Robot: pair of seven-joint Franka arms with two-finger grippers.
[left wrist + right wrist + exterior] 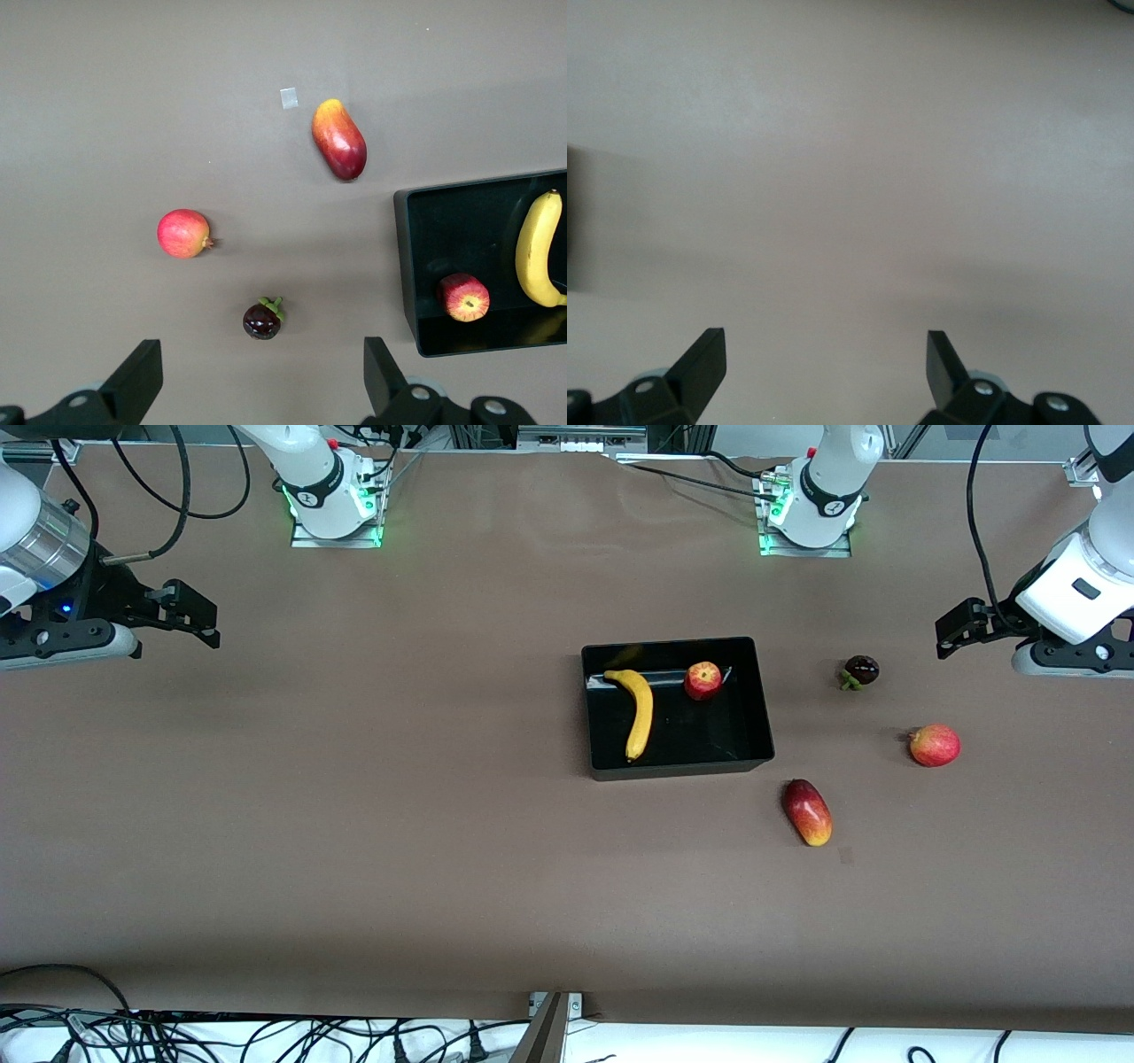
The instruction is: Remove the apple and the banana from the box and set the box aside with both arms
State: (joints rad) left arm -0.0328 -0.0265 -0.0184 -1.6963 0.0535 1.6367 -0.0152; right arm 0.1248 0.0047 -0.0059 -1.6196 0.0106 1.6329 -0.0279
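Well, nothing has been picked up yet. The box (pixel 677 766) sits near the middle of the table (pixel 354 824), a bit toward the left arm's end. The banana (pixel 637 712) lies inside it, at the right arm's end of the box. The apple (pixel 703 680) is in there too, close to the wall farthest from the front camera.

Both arms wait up high. The left gripper (pixel 257 376) hangs over the table at its own end, near a small dark fruit (pixel 860 670), with its jaws wide and holding nothing. The right gripper (pixel 824 367) hangs over bare table at its end, jaws wide too, and empty.

I think a fruit comes out first. The left arm is closer, so it could go for the apple. It should come straight down and not bump the box wall, because the apple is round and could roll away. The banana is best pinched across its middle. The box looks shiny, so it may slip unless both arms push together.

Three other fruits lie outside the box: the dark one, a pink-red fruit (pixel 934 745) and a long red-yellow fruit (pixel 807 811). The table is brown and flat. Cables (pixel 133 1036) run along its edge nearest the front camera, though I can't make out much more of the room.
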